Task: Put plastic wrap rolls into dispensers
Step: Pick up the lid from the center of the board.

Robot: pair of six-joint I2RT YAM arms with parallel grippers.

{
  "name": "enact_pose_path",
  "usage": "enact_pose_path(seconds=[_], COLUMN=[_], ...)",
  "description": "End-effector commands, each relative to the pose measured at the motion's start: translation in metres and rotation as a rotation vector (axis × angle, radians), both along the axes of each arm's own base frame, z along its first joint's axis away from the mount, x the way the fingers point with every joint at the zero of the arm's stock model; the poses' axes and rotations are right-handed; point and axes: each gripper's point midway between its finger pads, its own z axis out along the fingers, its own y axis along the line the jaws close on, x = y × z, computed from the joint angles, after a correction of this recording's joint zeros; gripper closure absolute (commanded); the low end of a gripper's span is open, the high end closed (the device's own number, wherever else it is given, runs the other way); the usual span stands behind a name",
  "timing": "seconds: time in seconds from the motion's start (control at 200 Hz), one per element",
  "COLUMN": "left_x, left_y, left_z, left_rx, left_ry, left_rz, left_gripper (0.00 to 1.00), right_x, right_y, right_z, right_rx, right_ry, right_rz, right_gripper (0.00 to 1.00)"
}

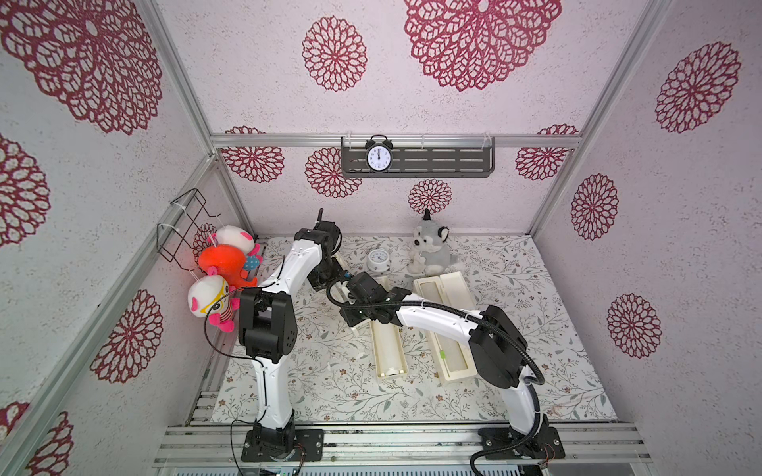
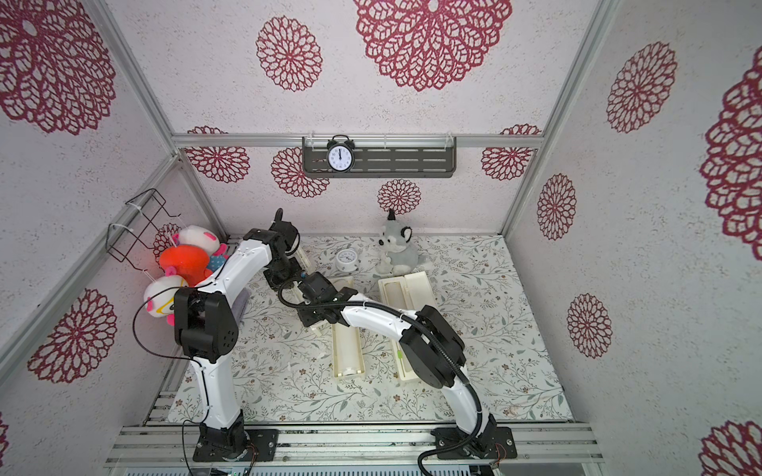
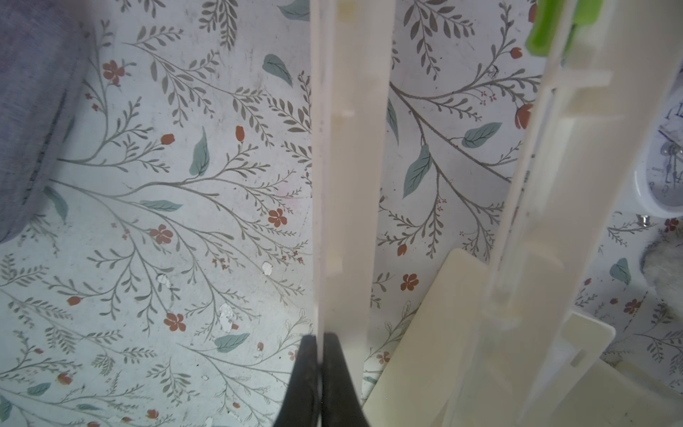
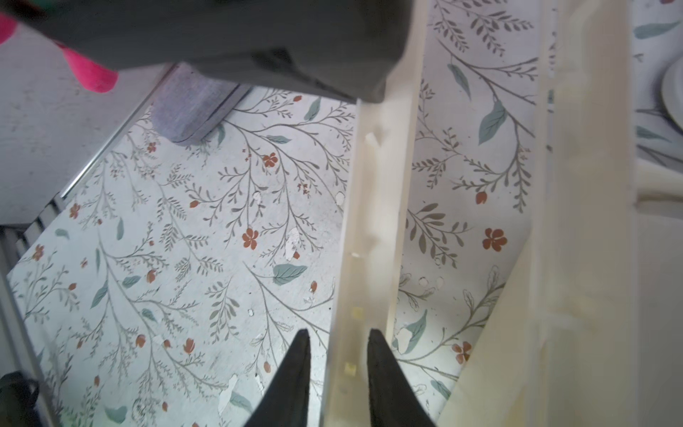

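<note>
Two cream-white dispensers lie open on the flowered table: a middle one (image 1: 387, 350) and a right one (image 1: 447, 329) with a green slider (image 1: 442, 354). A white plastic wrap roll (image 1: 389, 362) seems to lie in the middle trough. Another long cream-white piece is held up in the air, left of the trough. In the left wrist view my left gripper (image 3: 320, 338) is shut on that piece's thin edge. In the right wrist view my right gripper (image 4: 337, 332) straddles the same piece (image 4: 373, 222), with a gap at one finger. In both top views the arms hide the fingertips.
A grey plush husky (image 1: 433, 251) and a small white clock (image 1: 378, 260) sit at the back of the table. A grey cloth (image 4: 192, 111) lies at the left edge. Plush toys (image 1: 222, 263) hang on the left wall. A shelf (image 1: 453, 158) hangs on the back wall.
</note>
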Motion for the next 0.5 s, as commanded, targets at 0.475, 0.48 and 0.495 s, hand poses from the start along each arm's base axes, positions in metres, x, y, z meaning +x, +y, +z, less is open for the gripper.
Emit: enact_pose_path(seconds=[0.475,0.48,0.495], left_x=[0.002,0.002,0.003], left_y=[-0.008,-0.009,-0.010], left_z=[0.007,0.007,0.008], left_rx=[-0.120,-0.124,-0.129], left_ry=[-0.006,-0.008,-0.011], left_rz=[-0.038,-0.040,-0.045], left_gripper=[0.90,0.88,0.81], right_x=[0.014,0.014,0.013], right_y=[-0.023,-0.022,-0.022], right_z=[-0.012,-0.011,-0.011], right_rx=[-0.256,-0.255,-0.255], right_ry=[-0.189,-0.188,-0.187], right_rz=[-0.114,-0.114,-0.112], right_gripper=[0.99,1.00,1.00])
